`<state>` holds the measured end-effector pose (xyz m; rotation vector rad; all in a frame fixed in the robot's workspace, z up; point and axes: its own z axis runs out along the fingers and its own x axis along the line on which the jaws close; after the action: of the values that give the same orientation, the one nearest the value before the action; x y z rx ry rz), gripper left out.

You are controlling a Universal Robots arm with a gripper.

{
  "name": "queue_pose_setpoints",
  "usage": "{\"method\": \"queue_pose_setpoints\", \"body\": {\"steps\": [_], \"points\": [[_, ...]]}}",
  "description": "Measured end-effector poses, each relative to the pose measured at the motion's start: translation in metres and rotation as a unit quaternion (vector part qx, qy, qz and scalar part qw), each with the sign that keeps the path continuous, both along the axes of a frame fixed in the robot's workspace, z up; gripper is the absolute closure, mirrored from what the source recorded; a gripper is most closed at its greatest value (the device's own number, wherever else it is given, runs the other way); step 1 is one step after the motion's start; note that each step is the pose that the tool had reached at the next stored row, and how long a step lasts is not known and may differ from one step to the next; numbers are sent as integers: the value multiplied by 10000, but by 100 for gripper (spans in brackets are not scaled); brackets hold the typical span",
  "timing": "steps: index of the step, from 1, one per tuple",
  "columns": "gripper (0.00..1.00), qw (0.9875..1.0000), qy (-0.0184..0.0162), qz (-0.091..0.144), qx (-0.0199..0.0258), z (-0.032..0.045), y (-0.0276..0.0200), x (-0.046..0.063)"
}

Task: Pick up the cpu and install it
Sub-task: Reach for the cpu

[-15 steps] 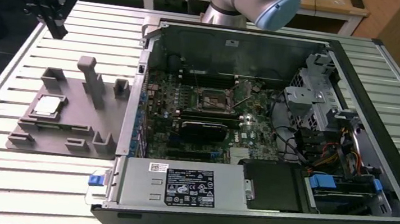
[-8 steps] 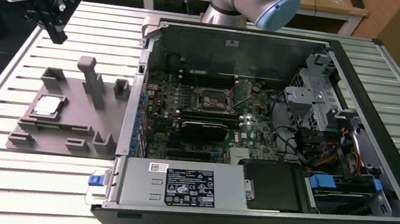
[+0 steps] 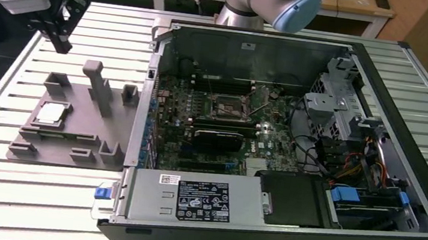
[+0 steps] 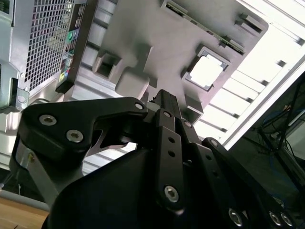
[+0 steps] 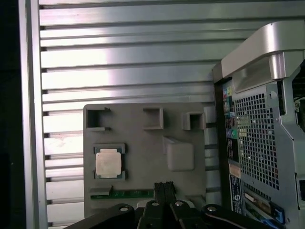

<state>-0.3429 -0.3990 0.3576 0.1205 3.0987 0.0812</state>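
Note:
The cpu is a small square chip with a silver top, lying flat in a recess of a grey holder block on the slatted table, at the exterior view's left. In both wrist views the cpu lies off to the side of the fingertips. My gripper hangs high above the block, its black fingers together with nothing between them. The motherboard's black socket frame lies inside the open computer case.
The holder block carries upright posts and a green memory stick in a slot. The case's side wall rises right beside the block. A drive cage, cables and a power supply crowd the case's interior.

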Motion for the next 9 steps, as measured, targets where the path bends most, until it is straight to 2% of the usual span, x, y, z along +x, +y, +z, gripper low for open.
{"method": "queue_pose_setpoints", "body": {"steps": [9], "points": [[89, 10000, 0, 0, 0, -95, 0, -39]]}}
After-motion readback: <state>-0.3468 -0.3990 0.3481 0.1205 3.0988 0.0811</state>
